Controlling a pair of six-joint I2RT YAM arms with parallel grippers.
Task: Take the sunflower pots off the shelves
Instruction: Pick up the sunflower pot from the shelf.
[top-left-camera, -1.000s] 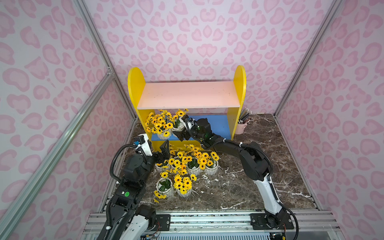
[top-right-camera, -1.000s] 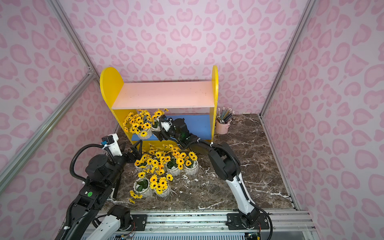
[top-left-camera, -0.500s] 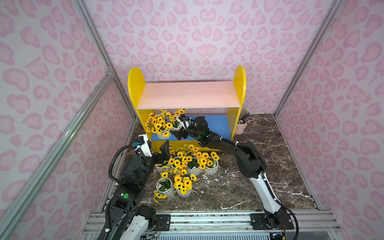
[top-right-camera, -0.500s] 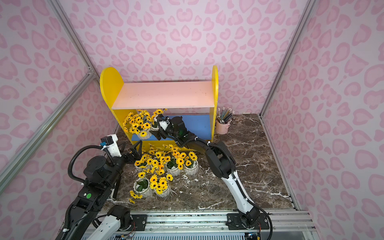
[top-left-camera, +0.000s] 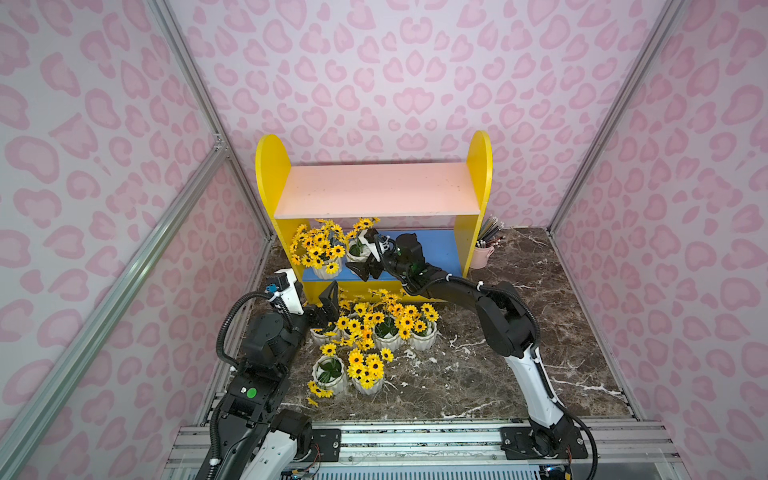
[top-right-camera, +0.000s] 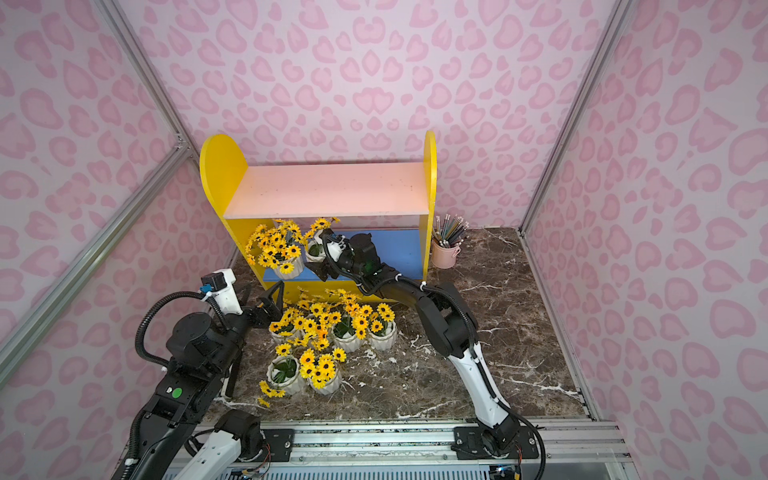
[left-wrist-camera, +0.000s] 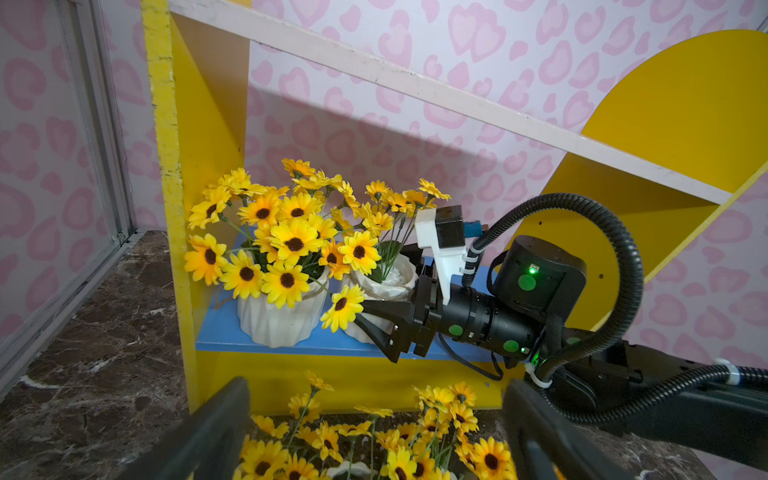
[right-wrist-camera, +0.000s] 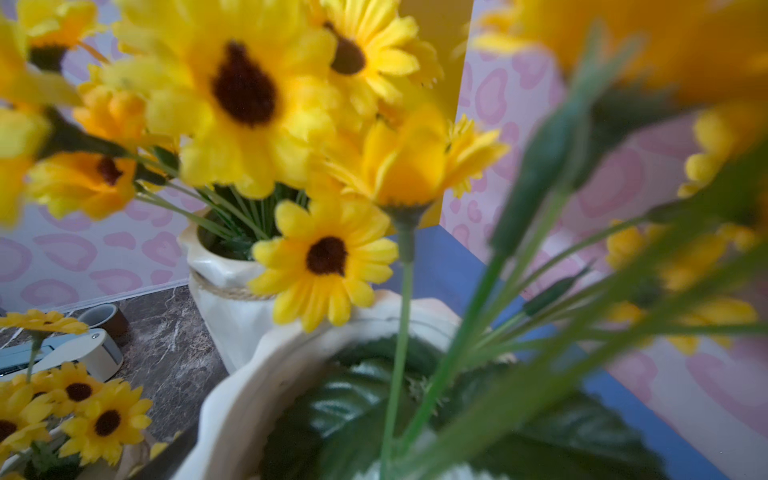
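right gripper (left-wrist-camera: 388, 291) reaching into shelves (top-left-camera: 272, 174), fingers (left-wrist-camera: 386, 328) sitting wide either side of sunflower pot (left-wrist-camera: 399, 278) standing on blue lower board (left-wrist-camera: 224, 332). can't tell if I'm actually squeezing it. left gripper (left-wrist-camera: 376, 392) hovering, fingers (left-wrist-camera: 224, 415) wide, holding nothing.

Black arms (top-left-camera: 503, 320), white links (top-left-camera: 536, 382); corrugated cables (left-wrist-camera: 631, 270); green dots (left-wrist-camera: 527, 282)

Both top views look down at the shelves (top-left-camera: 374, 195); wrist cameras sit close.
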